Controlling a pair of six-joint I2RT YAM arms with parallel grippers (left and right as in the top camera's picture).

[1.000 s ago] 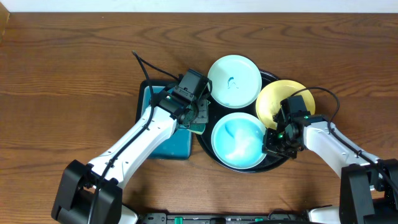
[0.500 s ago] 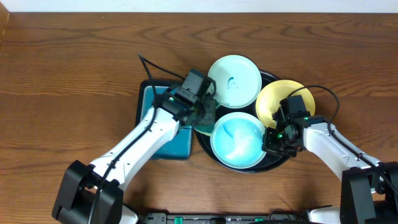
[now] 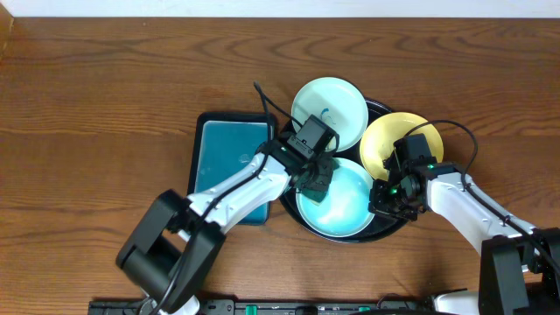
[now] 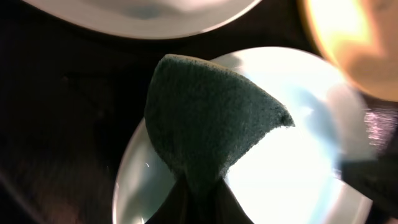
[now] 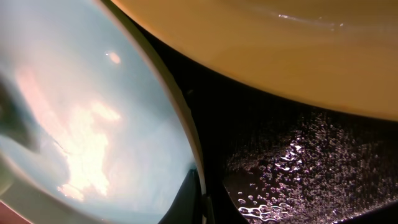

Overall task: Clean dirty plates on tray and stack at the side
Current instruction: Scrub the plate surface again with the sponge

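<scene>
On the round black tray (image 3: 376, 108) lie three plates: a mint-blue plate (image 3: 329, 114) at the back with a dark smear, a yellow plate (image 3: 398, 140) at the right, and a mint-blue front plate (image 3: 341, 206). My left gripper (image 3: 315, 179) hangs over the front plate's left part, shut on a dark green sponge (image 4: 205, 118) that points down at the plate (image 4: 298, 155). Pinching that same plate's right rim (image 5: 186, 134) is my right gripper (image 5: 200, 199), shut, with one finger inside the plate and one outside.
A rectangular black tray with a teal inside (image 3: 229, 166) lies just left of the round tray. The round tray's floor (image 5: 280, 162) is wet beside the right gripper. Bare wooden table (image 3: 96, 131) spreads around both trays.
My left arm has swung right from the rectangular tray, carrying the sponge over the front mint-blue plate. The right gripper has held still on the plate's rim.
</scene>
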